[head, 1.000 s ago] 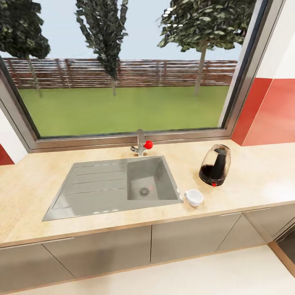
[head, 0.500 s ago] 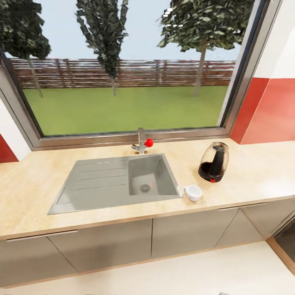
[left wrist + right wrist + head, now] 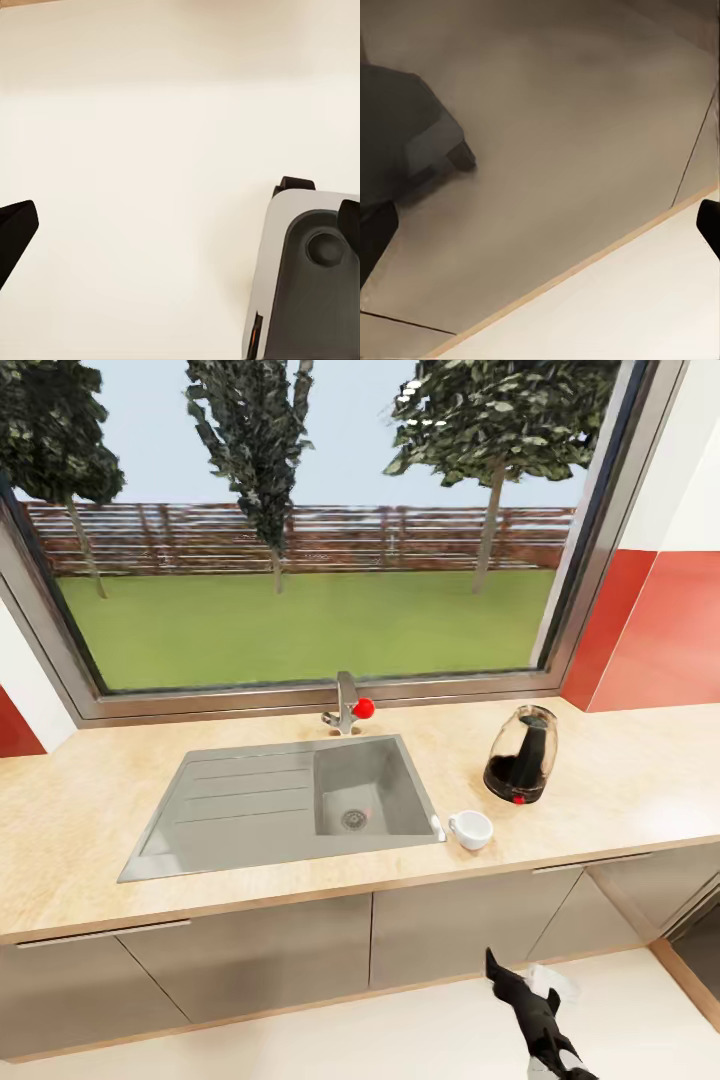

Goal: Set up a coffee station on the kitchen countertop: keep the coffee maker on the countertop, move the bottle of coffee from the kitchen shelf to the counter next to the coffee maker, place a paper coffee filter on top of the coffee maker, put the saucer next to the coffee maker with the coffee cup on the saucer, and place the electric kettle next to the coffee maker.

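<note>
From the head view we see the tabletop (image 3: 90, 810), a light wood-grain worktop over grey cabinets (image 3: 260, 960), running below a wide window (image 3: 300, 560). The steel sink (image 3: 285, 805) is set into its middle, with a tap (image 3: 346, 710) bearing a red knob at its 12 o'clock. The coffee cup (image 3: 471, 828) stands upright just beside the sink's front right corner, at about 4 o'clock from the basin. The electric kettle (image 3: 522, 756) stands upright at about 1 o'clock from the cup, near it but apart. Our right gripper (image 3: 530, 1000) shows low in front of the cabinets, over the pale floor (image 3: 300, 1040); its dark fingertips sit at opposite edges of the right wrist view, spread wide with nothing between them. The left gripper (image 3: 180, 225) is likewise wide apart over the floor, beside the robot's grey base (image 3: 307, 277).
</note>
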Tool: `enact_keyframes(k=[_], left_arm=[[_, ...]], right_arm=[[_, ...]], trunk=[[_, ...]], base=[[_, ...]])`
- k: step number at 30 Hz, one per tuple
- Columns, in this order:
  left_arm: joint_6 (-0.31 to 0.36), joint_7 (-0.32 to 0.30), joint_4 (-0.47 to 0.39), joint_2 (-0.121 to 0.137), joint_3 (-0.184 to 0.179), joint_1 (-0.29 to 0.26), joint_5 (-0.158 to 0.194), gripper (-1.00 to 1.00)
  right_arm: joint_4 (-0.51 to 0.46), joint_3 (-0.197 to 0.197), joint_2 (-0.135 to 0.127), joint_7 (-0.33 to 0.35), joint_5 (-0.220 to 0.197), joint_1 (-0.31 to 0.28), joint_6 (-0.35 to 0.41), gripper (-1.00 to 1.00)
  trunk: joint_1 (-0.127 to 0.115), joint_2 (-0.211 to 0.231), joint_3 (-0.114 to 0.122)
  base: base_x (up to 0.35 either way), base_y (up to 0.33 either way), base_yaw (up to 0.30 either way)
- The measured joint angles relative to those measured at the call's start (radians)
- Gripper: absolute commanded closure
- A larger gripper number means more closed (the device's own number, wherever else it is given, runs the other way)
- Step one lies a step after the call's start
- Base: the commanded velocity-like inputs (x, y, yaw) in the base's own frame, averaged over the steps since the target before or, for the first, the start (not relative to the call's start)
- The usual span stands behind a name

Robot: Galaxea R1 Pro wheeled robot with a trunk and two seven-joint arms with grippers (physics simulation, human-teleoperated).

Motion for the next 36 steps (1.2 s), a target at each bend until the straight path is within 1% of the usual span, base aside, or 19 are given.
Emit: enact_keyframes(k=[1,2,5,6,7,10,13,19,21,23,27,31,33,34,36], left_arm=[[0.0,0.0,0.0,0.0,0.0,0.0,0.0,-1.0],[0.0,0.0,0.0,0.001,0.0,0.0,0.0,-1.0],[0.0,0.0,-0.001,0.0,0.0,0.0,0.0,-1.0],[0.0,0.0,-0.001,0.0,0.0,0.0,0.0,-1.0],[0.0,0.0,-0.001,0.0,0.0,0.0,0.0,-1.0],[0.0,0.0,-0.002,0.0,0.0,0.0,0.0,-1.0],[0.0,0.0,-0.002,0.0,-0.001,0.0,0.0,-1.0],[0.001,0.0,-0.002,0.0,-0.002,0.0,-0.003,-1.0],[0.002,0.0,-0.003,0.0,-0.002,0.0,-0.003,-1.0],[0.002,0.0,-0.004,0.0,-0.002,0.0,-0.003,-1.0],[0.002,0.0,-0.005,-0.001,-0.002,0.0,-0.003,-1.0],[0.003,0.0,-0.004,-0.001,-0.002,0.0,-0.003,-1.0],[0.004,0.0,-0.004,-0.002,-0.002,0.0,-0.004,-1.0],[0.004,0.0,-0.004,-0.002,-0.002,0.0,-0.004,-1.0],[0.005,0.0,-0.003,-0.002,-0.002,0.0,-0.004,-1.0]], right_arm=[[-0.02,-0.029,-0.008,0.0,0.001,-0.005,0.0,-1.0],[-0.059,-0.056,-0.025,0.001,0.003,-0.01,0.001,-1.0],[-0.123,-0.078,-0.059,0.001,0.003,-0.014,0.001,-1.0],[-0.137,-0.081,-0.069,0.001,0.003,-0.015,0.002,-1.0],[-0.143,-0.083,-0.073,0.001,0.004,-0.015,0.002,-1.0],[-0.158,-0.084,-0.079,0.001,0.005,-0.016,0.002,-1.0],[-0.195,-0.085,-0.088,0.003,0.007,-0.016,0.002,-1.0],[-0.286,-0.088,-0.135,0.003,0.008,-0.016,0.001,-1.0],[-0.317,-0.097,-0.154,0.002,0.008,-0.016,0.002,-1.0],[-0.347,-0.117,-0.17,0.002,0.008,-0.016,0.003,-1.0],[-0.392,-0.147,-0.184,0.002,0.009,-0.016,0.005,-1.0],[-0.429,-0.155,-0.195,0.001,0.008,-0.016,0.006,-1.0],[-0.458,-0.156,-0.207,-0.013,0.007,-0.016,0.006,-1.0],[-0.478,-0.156,-0.216,-0.031,0.005,-0.016,0.007,-1.0],[-0.529,-0.156,-0.233,-0.094,0.006,-0.016,0.01,-1.0]], trunk=[[0.0,0.0,0.0],[0.0,0.0,0.0],[0.0,0.0,0.0],[0.0,0.0,0.0],[0.0,0.0,0.0],[0.0,0.0,0.0],[0.0,0.0,0.0],[0.0,0.0,0.0],[0.0,0.0,0.0],[0.0,0.0,0.0],[0.0,0.0,0.0],[0.0,0.0,0.0],[0.0,0.0,0.0],[0.0,0.0,0.0],[0.0,0.0,0.0]], base=[[0.0,0.0,0.0],[0.0,0.0,0.0],[0.0,0.0,0.0],[0.0,0.0,0.0],[0.0,0.0,0.0],[0.0,0.0,0.0],[0.0,0.0,0.0],[0.0,0.0,0.0],[0.0,0.0,0.0],[0.0,0.0,0.0],[0.0,0.0,0.0],[0.0,0.0,0.0],[0.0,0.0,0.0],[0.0,0.0,0.0],[0.0,0.0,0.0]])
